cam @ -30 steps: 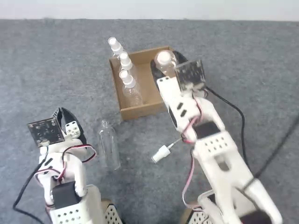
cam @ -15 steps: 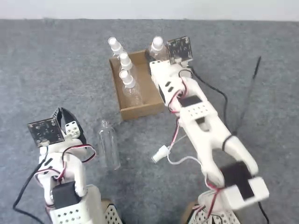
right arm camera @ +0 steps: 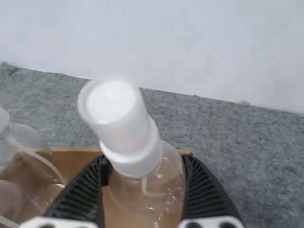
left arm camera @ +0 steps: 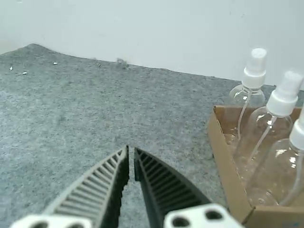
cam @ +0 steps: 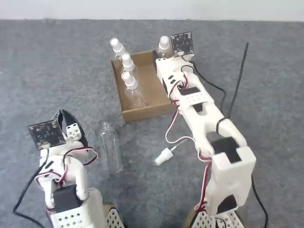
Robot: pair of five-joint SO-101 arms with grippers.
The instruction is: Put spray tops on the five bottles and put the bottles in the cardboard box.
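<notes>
The right pincer (right arm camera: 145, 166) is clamped round the capped bottle (right arm camera: 135, 147), with the cardboard box (right arm camera: 71, 159) right beneath its jaws. Thin clear plastic, probably light, slick and squashy, so a gentle mid-body grip suits. The left pincer (left arm camera: 131, 164) is closed on nothing.

A grey, felt-like carpet (cam: 57, 66) covers the table, with a plain white wall (left arm camera: 156, 28) behind.

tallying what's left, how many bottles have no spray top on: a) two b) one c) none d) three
b: only the clear bottle lying on the carpet has a bare neck, with a loose spray top lying near it.
</notes>
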